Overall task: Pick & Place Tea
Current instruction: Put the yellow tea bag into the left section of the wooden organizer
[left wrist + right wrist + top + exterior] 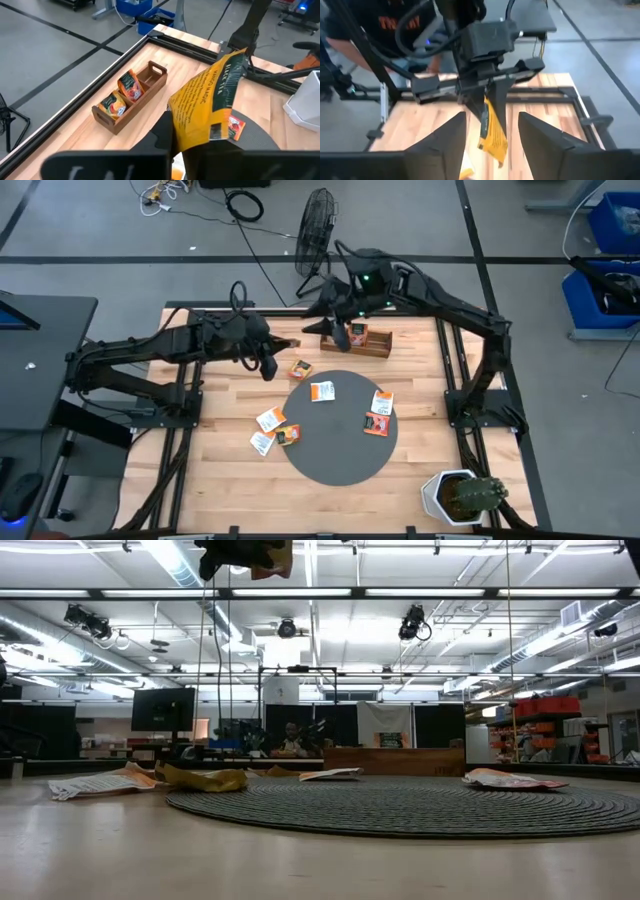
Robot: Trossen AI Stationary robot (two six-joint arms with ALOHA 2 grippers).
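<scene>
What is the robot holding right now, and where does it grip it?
The left gripper pinches a yellow tea sachet by one edge. The right gripper is open, holding nothing.

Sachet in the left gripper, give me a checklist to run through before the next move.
1. Left gripper shut on sachet: ok.
2. Right gripper open: ok.
3. Sachet flat in the grip: not ok, it is bent.
4. Tray has a free compartment: ok, the end one is empty.
5. Right gripper clear of the tray: ok, it is high above the tray.
6. Sachet free of the right gripper's fingers: ok, they do not touch it.
</scene>
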